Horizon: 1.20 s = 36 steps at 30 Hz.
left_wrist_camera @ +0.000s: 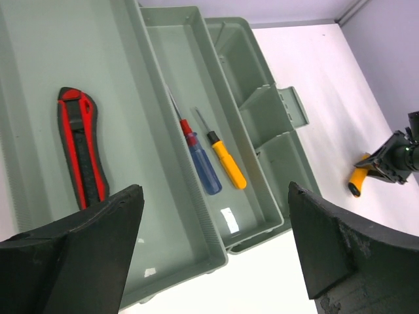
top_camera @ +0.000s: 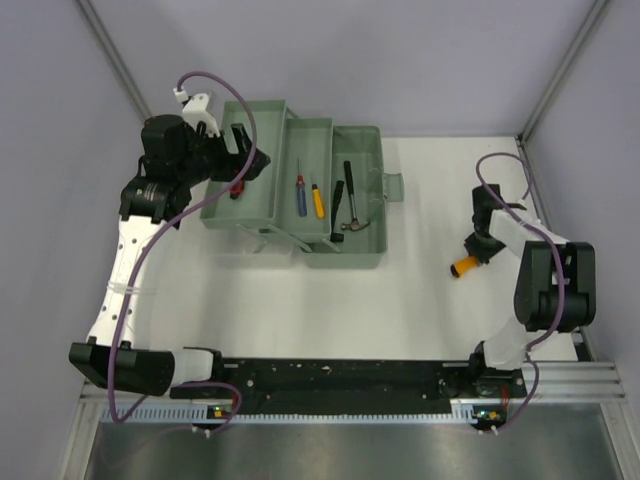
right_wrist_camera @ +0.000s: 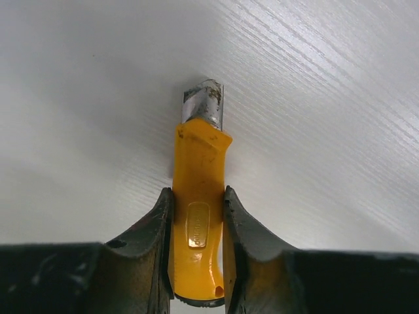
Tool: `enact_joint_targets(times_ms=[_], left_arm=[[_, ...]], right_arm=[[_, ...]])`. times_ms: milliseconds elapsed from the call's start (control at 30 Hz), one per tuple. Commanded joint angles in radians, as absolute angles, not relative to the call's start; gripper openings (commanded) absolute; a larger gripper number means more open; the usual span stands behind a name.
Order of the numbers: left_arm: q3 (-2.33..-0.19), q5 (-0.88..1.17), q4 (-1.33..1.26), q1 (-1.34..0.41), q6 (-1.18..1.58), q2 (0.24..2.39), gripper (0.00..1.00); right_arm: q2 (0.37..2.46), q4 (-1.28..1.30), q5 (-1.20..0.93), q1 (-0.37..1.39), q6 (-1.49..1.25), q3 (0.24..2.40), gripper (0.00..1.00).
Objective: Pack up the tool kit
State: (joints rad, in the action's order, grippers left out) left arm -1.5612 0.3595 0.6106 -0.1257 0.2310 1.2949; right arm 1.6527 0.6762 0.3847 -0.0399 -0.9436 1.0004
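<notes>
Chisel (right_wrist_camera: pixel 198 163) clamped in right hand (right_wrist_camera: pixel 198 195); left hand (left_wrist_camera: pixel 215 190) (spread wide, holding nothing) hangs over the toolbox (left_wrist_camera: pixel 39 78).

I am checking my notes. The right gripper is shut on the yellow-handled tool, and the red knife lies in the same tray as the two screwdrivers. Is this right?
No. The red knife lies in the neighbouring tray, not with the two screwdrivers; the left wrist view shows it. The right gripper is shut on the yellow-handled tool.
</notes>
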Motion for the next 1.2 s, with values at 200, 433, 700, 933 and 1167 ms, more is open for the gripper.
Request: enact_joint_targets(times_ms=[200,433,700,933,1167], left_arm=[[-1.568,0.561,0.538,-0.124,0.313,1.272,0.94],[-1.562,0.672,0.485,-0.149,0.351,1.267,0.94],[-1.509,0.770,0.365,-0.187,0.471,1.247,0.93],[-1.491,0.827,0.241,-0.225,0.612,1.230,0.93],[-1.453,0.896,0.034,-0.251,0.779,1.218,0.93]], right_arm=[[1.375,0.653,0.315,-0.028,-0.870,1.074,0.00],[1.241,0.634,0.261,0.064,-0.809,1.183,0.00],[1.170,0.470,0.003,0.143,-0.718,1.253,0.00],[1.152,0.249,-0.260,0.267,-0.643,1.284,0.00],[1.192,0.008,-0.534,0.353,-0.672,1.322,0.00]])
